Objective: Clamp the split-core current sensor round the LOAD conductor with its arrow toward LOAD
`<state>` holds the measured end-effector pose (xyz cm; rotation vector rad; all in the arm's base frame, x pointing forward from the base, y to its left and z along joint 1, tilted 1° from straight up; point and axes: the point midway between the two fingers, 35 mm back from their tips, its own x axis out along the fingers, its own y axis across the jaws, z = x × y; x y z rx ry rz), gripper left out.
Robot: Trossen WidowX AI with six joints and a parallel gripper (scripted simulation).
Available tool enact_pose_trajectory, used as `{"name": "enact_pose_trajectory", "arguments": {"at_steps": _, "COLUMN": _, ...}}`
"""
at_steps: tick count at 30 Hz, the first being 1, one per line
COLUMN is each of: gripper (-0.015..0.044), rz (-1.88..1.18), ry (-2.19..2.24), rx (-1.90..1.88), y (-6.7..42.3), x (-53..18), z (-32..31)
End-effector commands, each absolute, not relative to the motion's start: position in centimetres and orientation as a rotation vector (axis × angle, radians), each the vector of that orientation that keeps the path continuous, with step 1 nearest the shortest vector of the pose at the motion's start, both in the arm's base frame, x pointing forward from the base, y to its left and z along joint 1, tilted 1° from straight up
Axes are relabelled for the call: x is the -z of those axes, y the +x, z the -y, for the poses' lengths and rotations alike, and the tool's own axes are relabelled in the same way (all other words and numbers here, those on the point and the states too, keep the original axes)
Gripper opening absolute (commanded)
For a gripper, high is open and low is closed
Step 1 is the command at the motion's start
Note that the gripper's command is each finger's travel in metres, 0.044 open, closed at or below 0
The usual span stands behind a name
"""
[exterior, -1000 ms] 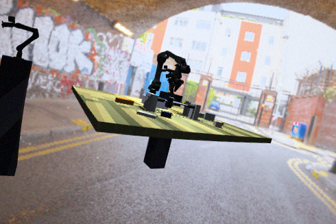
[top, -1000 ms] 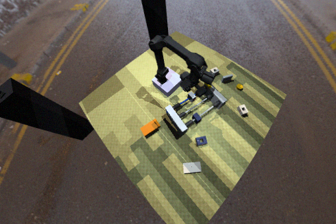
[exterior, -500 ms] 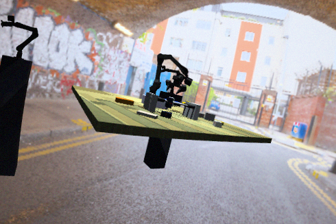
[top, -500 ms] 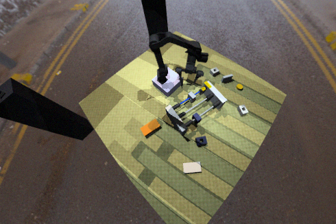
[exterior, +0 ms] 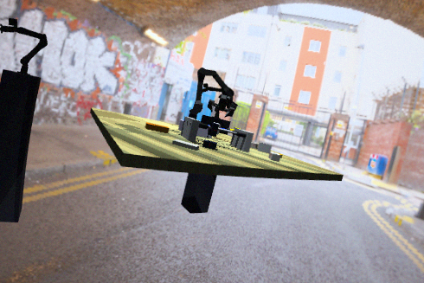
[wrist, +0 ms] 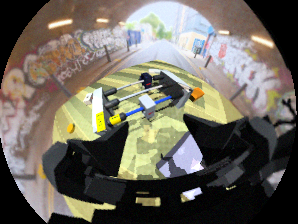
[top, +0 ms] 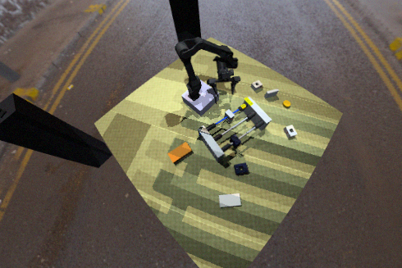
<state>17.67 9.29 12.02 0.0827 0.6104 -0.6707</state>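
Note:
A small white sensor (top: 230, 115) sits on the blue conductor (top: 223, 120) of the rig, about mid-way along it. In the wrist view the sensor (wrist: 152, 102) sits mid-way along the blue conductor; its arrow is too small to read. My gripper (top: 223, 83) is open and empty. It hangs above the table beside the arm's base (top: 199, 98), apart from the rig. Its two fingers frame the wrist view (wrist: 156, 152). It also shows in the exterior view (exterior: 225, 107).
The rig has two grey end blocks (top: 258, 114) (top: 211, 143) and two more conductors, one carrying a dark blue clamp (top: 235, 138). Around it lie a dark blue part (top: 243, 168), an orange block (top: 180, 152), a white plate (top: 230, 200), small white boxes (top: 290, 130) (top: 257, 84) and a yellow disc (top: 286, 103).

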Motion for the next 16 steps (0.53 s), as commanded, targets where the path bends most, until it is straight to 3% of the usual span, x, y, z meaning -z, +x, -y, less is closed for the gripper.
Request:
{"name": "enact_pose_trajectory", "arguments": {"at_steps": 1, "gripper": 0.0440, "rz": -0.613, "ry": 0.083, "rx": 0.672, "y": 17.7, "x": -12.0, "z": -9.3}}
{"name": "enact_pose_trajectory", "arguments": {"at_steps": 16, "gripper": 0.0440, "rz": -0.663, "ry": 0.137, "rx": 0.743, "y": 17.9, "x": -11.7, "z": -8.8}}
